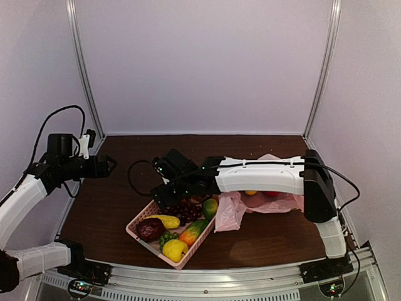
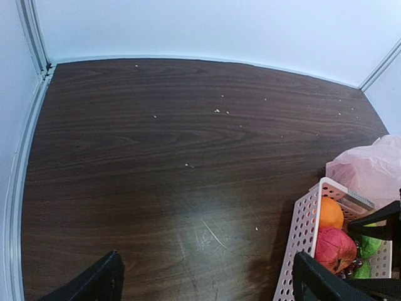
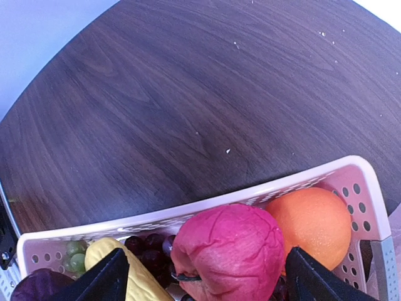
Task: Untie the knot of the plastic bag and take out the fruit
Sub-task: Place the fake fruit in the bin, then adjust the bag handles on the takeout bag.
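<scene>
The pink plastic bag (image 1: 233,212) lies crumpled on the table right of the basket, partly under my right arm. A red fruit (image 1: 270,194) and an orange-yellow one (image 1: 250,192) peek out of it. The knot is hidden. My right gripper (image 1: 161,191) hovers over the far end of the pink latticed basket (image 1: 139,219). It stands open (image 3: 207,266), with a wrinkled pink-red fruit (image 3: 229,248) lying between its fingers, untouched, beside an orange (image 3: 311,226). My left gripper (image 1: 108,165) is open (image 2: 207,266) above bare table at the far left.
The basket (image 3: 219,197) also holds a grape bunch (image 1: 187,210), a dark maroon fruit (image 1: 150,229), a yellow lemon (image 1: 175,249) and other toy produce. From the left wrist I see the basket wall (image 2: 302,241) and the bag (image 2: 369,166) to the right. White walls enclose the table.
</scene>
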Motion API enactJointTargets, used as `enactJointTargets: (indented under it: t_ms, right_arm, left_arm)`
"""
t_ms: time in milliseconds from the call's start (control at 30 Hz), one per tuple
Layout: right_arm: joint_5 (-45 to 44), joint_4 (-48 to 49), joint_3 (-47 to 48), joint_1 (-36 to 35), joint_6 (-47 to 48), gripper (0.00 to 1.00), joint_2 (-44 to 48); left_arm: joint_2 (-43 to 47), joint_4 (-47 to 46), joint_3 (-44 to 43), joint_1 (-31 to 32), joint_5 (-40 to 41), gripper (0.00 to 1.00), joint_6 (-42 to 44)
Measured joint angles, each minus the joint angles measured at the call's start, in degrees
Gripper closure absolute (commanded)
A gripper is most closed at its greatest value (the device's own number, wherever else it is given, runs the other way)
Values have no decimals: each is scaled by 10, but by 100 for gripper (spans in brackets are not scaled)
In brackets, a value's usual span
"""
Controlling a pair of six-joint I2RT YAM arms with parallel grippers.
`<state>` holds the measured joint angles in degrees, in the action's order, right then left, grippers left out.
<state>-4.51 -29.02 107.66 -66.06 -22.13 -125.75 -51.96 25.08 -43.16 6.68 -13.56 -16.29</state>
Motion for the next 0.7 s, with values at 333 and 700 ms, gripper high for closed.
enactJointTargets:
  t_ms: [333,700]
  right_arm:
    - [-8,9,-30,0,20,11,154]
    - [-92,20,-230,15,7,9,386]
  left_arm:
    - [18,-11,13,38,-49,8,-29]
    - [28,-27,9,270,-30,9,-154]
